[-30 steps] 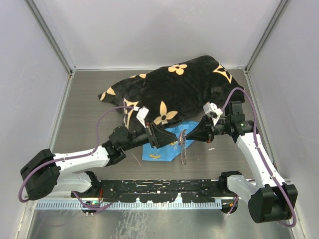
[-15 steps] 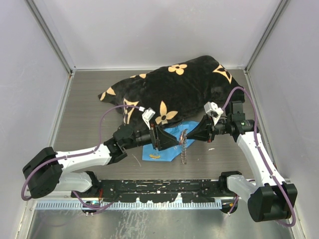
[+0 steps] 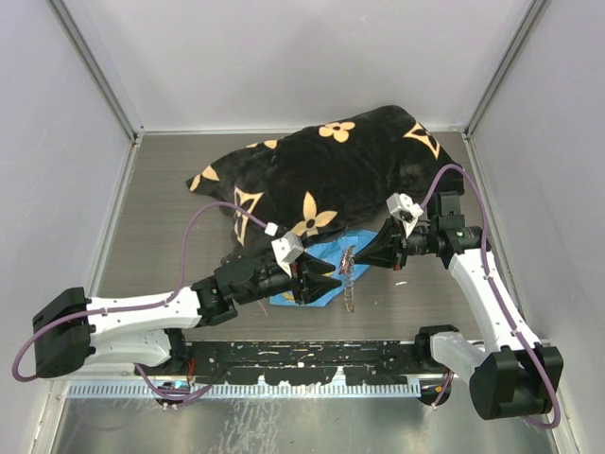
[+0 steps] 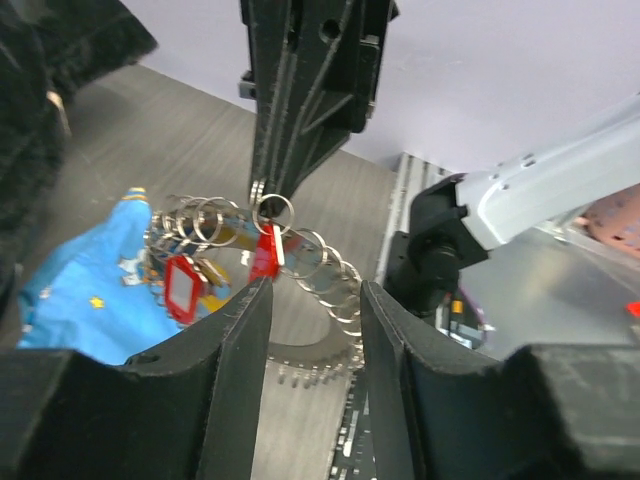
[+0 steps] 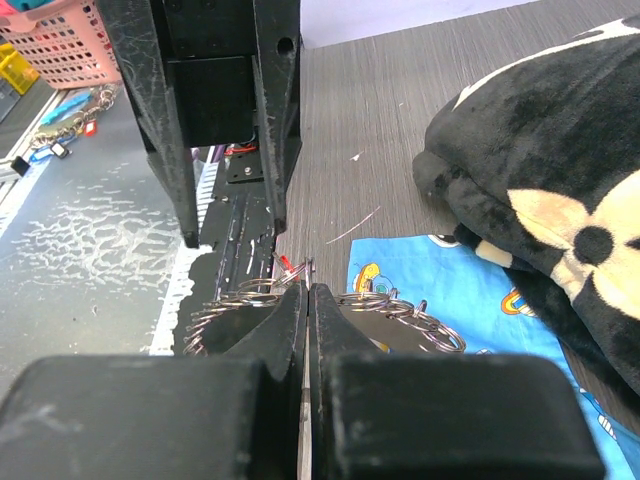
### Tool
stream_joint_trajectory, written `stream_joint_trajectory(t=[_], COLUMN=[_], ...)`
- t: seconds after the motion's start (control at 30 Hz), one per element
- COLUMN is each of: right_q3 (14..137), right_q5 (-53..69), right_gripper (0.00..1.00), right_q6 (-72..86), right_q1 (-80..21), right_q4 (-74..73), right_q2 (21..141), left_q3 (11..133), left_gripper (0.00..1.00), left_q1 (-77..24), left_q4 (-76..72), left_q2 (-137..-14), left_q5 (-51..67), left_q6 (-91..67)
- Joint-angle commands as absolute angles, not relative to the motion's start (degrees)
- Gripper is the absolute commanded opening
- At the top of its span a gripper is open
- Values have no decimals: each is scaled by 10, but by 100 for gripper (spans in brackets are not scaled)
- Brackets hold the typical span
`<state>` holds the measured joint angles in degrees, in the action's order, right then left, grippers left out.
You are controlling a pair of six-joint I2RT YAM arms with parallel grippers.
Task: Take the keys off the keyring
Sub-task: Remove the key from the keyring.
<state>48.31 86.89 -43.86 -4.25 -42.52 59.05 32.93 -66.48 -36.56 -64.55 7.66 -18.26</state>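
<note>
My right gripper (image 3: 352,257) clamps its jaws together on the keyring (image 4: 325,275), and the chain of small loops hangs from it above the blue cloth (image 3: 284,291). My left gripper (image 4: 312,290) faces it from the other side, jaws apart and gripping nothing, with the ring just beyond the fingertips. The keys (image 4: 183,287) with red heads dangle from the loops. A black blanket (image 3: 331,170) lies behind on the table (image 3: 161,208).
</note>
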Motion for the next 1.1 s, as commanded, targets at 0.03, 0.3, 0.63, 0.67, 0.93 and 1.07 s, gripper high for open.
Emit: stream_joint_trajectory(t=[0.03,0.3,0.63,0.67,0.93,1.07], right_q3=[509,508,508,507,506,506], right_q5=[927,927,927,927,927,927], right_gripper=[1,1,1,1,1,1], right_q6=[-446,-447,-448,-448,-449,-449], right_q1=[-39,-39,-40,-40,-40,-40], right_q4=[-426,-427,-427,-427,-427,-427], right_q2=[588,590,591,591,591,592], left_q3=[342,351,360,362,371,373], left_gripper=[39,35,36,37,36,33], left_q1=[-668,-668,-668,-668,-668,-668], left_q4=[-406,-414,-433,-433,-428,-427], left_q2=[-654,-664,-684,-684,-690,-694], left_q5=[22,15,17,16,10,11], left_q6=[-104,-98,-105,-104,-105,-107])
